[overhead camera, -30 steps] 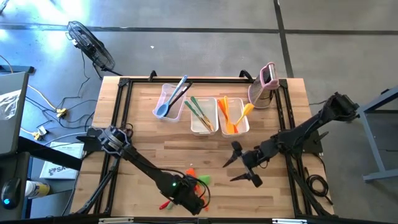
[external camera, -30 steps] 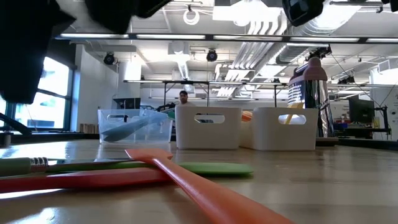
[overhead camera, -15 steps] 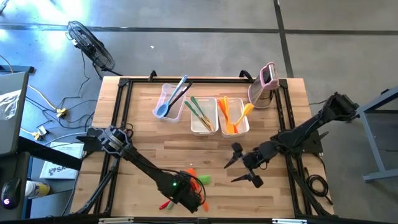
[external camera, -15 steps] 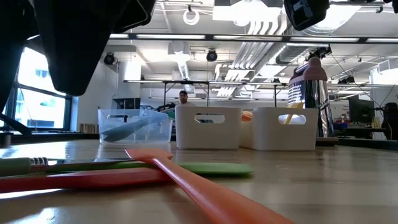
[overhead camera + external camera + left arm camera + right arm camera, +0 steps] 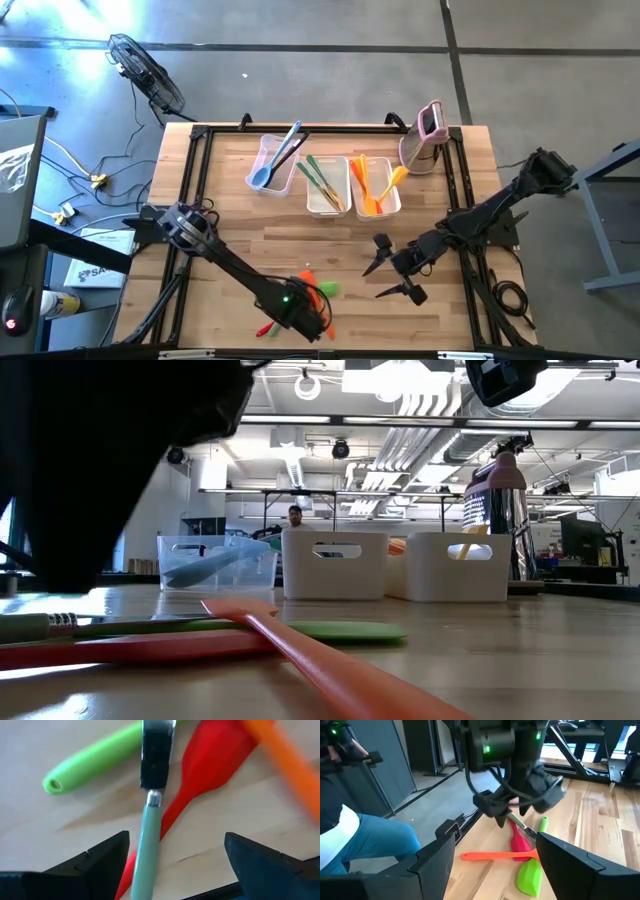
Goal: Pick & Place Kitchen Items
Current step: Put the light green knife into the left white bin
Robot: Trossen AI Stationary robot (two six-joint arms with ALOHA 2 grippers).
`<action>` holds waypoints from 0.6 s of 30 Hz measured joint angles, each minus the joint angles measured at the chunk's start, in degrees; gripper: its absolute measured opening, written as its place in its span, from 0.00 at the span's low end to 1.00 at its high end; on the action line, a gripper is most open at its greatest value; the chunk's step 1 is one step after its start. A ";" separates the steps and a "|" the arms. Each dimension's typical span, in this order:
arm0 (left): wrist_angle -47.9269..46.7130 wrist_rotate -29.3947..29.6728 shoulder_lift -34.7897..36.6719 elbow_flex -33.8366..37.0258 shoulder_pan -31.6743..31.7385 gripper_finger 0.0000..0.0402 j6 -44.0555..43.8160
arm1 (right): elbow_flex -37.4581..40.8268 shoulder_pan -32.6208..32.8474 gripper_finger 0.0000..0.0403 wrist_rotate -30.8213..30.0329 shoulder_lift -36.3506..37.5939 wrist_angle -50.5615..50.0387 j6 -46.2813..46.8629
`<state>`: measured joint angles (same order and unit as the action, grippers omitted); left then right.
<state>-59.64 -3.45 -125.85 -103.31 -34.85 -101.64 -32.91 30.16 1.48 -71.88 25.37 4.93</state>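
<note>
Right now my left gripper (image 5: 172, 857) hangs low over the loose pile of kitchen items at the near edge of the table (image 5: 250, 240), spread wide and carrying nothing. Straight ahead, between my two fingers but nearer the left one, lies a pale green-handled tool (image 5: 147, 845) with a dark head. Its long axis points away from me, along my line of sight, so my fingers stand either side of the handle and would close across its narrow width. That looks like the alignment I want.

Tucked just beside it and partly under it sits the red spatula (image 5: 210, 765), angled off to one side. A bright green handle (image 5: 92, 767) lies farther out on the other side, and an orange handle (image 5: 285, 757) crosses beyond the red one. The crowding is the worry: a drop slightly off centre could catch red too.

My right gripper (image 5: 392, 275) waits well off, also spread and empty, so the left is clearly nearer.
</note>
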 joint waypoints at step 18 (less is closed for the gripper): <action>1.18 -2.05 -1.17 0.02 0.34 0.80 2.38 | 0.00 0.65 0.67 0.15 0.00 -1.33 2.24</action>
<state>-58.46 -5.50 -127.02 -103.28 -34.50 -99.26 -32.91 30.81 1.63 -71.88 24.05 7.17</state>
